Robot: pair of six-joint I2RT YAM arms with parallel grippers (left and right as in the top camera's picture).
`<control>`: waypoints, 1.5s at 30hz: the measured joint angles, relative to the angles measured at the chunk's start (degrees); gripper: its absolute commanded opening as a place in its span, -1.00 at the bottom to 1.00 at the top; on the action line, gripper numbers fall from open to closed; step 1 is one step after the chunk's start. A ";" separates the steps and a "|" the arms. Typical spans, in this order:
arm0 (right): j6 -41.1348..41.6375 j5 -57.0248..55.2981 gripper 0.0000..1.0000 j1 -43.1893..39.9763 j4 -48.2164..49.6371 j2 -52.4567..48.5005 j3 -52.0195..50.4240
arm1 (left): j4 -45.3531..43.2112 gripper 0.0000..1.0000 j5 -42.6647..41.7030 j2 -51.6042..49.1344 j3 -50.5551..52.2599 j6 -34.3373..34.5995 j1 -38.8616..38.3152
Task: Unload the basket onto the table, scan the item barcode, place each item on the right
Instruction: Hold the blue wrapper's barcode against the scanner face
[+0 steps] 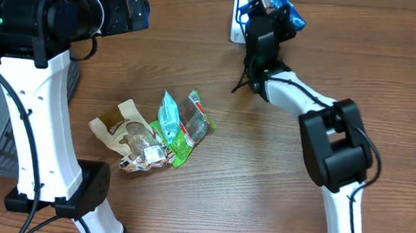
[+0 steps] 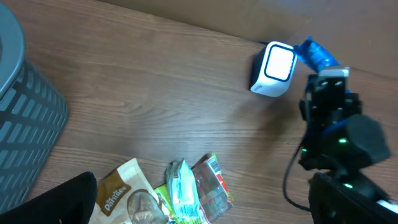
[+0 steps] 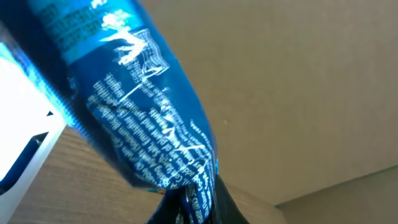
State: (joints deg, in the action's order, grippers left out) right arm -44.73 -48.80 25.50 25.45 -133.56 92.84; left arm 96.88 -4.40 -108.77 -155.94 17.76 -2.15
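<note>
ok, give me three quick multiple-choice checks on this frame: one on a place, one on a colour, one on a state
1. Where is the blue packet?
A. in the basket
B. in the right hand, held up at the scanner
C. on the pile in the middle of the table

2. What colour is the scanner's casing?
A. red
B. yellow
C. white

3. What state is the left hand in?
A. open and empty
B. shut on a packet
C. shut on the scanner

Answers:
1 B: the overhead view shows the packet in the right hand's grip next to the scanner.
2 C: the left wrist view shows a white box with a blue-lit face.
3 A: its fingers stand apart over the table's far left, with nothing between them.
</note>
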 measured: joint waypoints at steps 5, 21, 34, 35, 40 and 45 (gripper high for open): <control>-2.38 -0.22 -0.92 0.00 7.52 -3.87 -0.02 | -0.02 0.99 0.00 0.00 0.00 -0.02 0.00; 4.46 9.25 -0.92 -0.61 15.69 -5.62 0.00 | -0.02 1.00 0.00 0.00 0.00 0.00 0.00; 4.44 11.17 -0.92 -4.35 16.50 -9.49 0.00 | 0.00 0.99 0.00 0.00 0.00 -0.02 0.00; 4.46 11.34 -0.92 -4.37 17.18 -9.60 0.00 | -0.02 1.00 0.00 0.00 0.00 0.00 0.00; 4.31 12.63 -0.92 -4.37 19.56 -10.38 0.00 | -0.02 1.00 0.00 0.00 0.00 -0.02 0.00; 2.97 13.90 -0.92 -4.35 19.82 -10.43 0.00 | -0.02 0.99 0.00 0.00 0.00 0.00 0.00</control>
State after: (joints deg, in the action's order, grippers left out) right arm -41.76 -34.89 21.15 45.28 -143.98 92.84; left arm 96.86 -4.40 -108.77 -155.94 17.76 -2.15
